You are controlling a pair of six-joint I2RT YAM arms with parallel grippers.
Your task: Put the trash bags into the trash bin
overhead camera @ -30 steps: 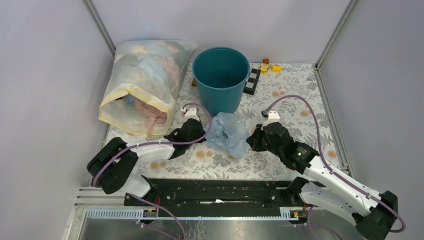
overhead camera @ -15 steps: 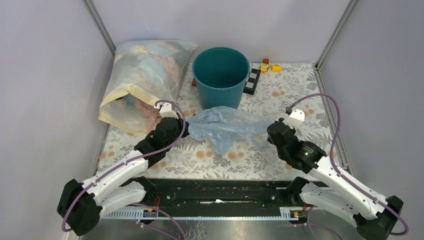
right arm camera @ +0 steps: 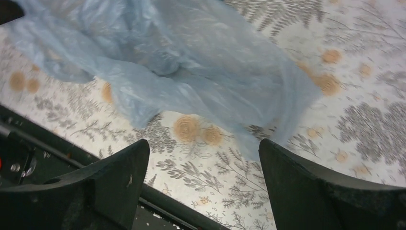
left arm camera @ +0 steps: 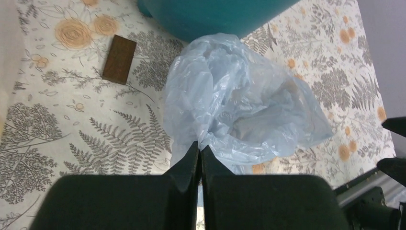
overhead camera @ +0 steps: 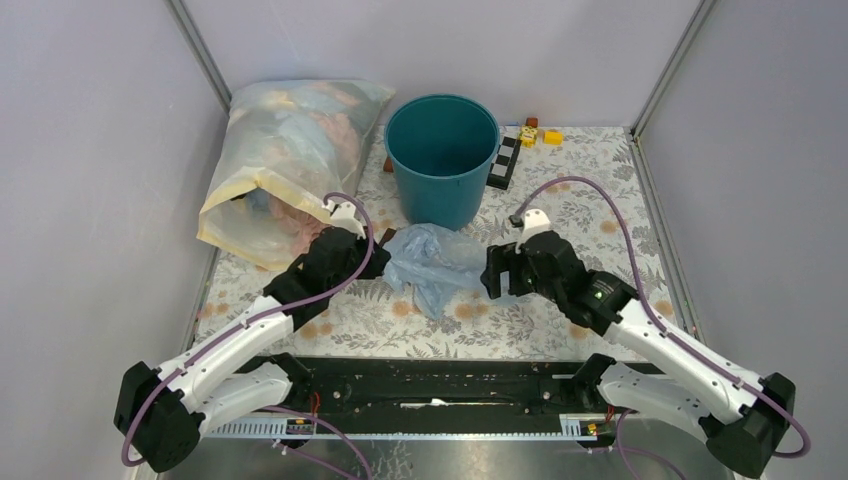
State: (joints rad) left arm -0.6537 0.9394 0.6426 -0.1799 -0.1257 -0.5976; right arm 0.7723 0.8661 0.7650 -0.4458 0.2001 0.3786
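**Top view.** The trash bag (overhead camera: 432, 262), a crumpled pale blue film, lies on the flowered table (overhead camera: 560, 320) just short of the trash bin (overhead camera: 441, 195). The bin stands at 12 o'clock from the bag, its foot close to or touching the film, its mouth open upward. The bag's bulk runs roughly from 9 to 3 o'clock, with a loose tail trailing toward 6. The left gripper (overhead camera: 378, 262) sits at the bag's 9 o'clock edge and the right gripper (overhead camera: 492, 272) at its 3 o'clock edge. A large stuffed bag (overhead camera: 290, 170) lies at 10 o'clock, well apart.

**Left wrist view.** The left gripper (left arm camera: 200, 148) has its fingers pressed together on a gathered fold of the trash bag (left arm camera: 239, 105), so the film balloons out ahead of them toward the bin. A brown block (left arm camera: 119, 59) lies at 11 o'clock.

**Right wrist view.** The right gripper (right arm camera: 203, 143) has its fingers spread wide and grips nothing. The trash bag (right arm camera: 191, 62) lies ahead of them at 12 o'clock.

**Judgement.** The left arm alone has the bag, and the lift must carry it toward 12 o'clock, over the rim.
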